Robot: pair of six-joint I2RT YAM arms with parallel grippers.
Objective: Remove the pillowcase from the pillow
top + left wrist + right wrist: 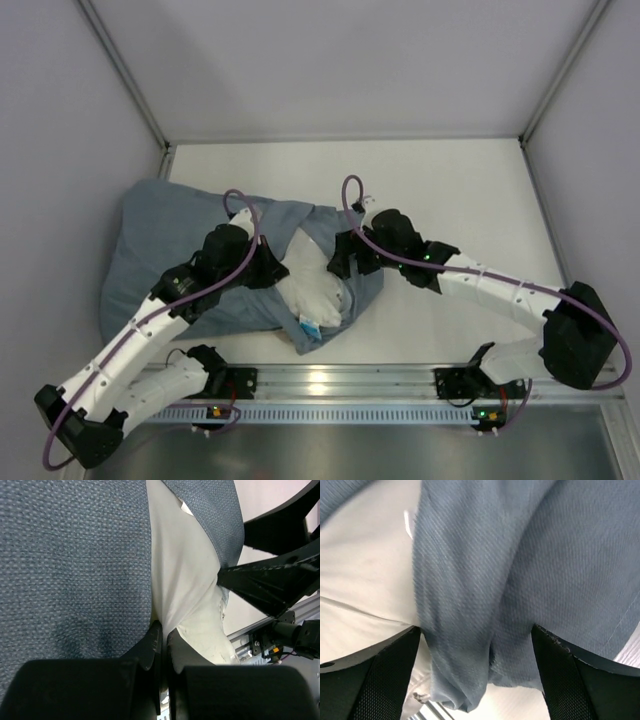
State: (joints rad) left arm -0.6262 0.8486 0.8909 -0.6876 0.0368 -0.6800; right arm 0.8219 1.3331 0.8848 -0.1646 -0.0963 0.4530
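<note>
The blue-grey pillowcase (pixel 160 240) lies crumpled across the left half of the table. The white pillow (pixel 315 290) pokes out of its open end towards the near edge. My left gripper (pixel 278 268) sits at that opening. In the left wrist view it (pixel 164 630) is shut on a pinch of the white pillow (pixel 180 570), with the pillowcase (pixel 75 555) beside it. My right gripper (pixel 345 262) is at the pillowcase's right edge. In the right wrist view it (pixel 475 630) stands wide open, with a hanging fold of pillowcase (pixel 520 555) between the fingers and the pillow (pixel 365 570) on the left.
A metal rail (pixel 330 380) runs along the near edge just below the pillow's end. White table (pixel 450 190) stretches to the right and back, closed in by grey walls. A small blue tag (pixel 310 330) hangs at the pillow's near tip. The right arm (pixel 270 580) shows in the left wrist view.
</note>
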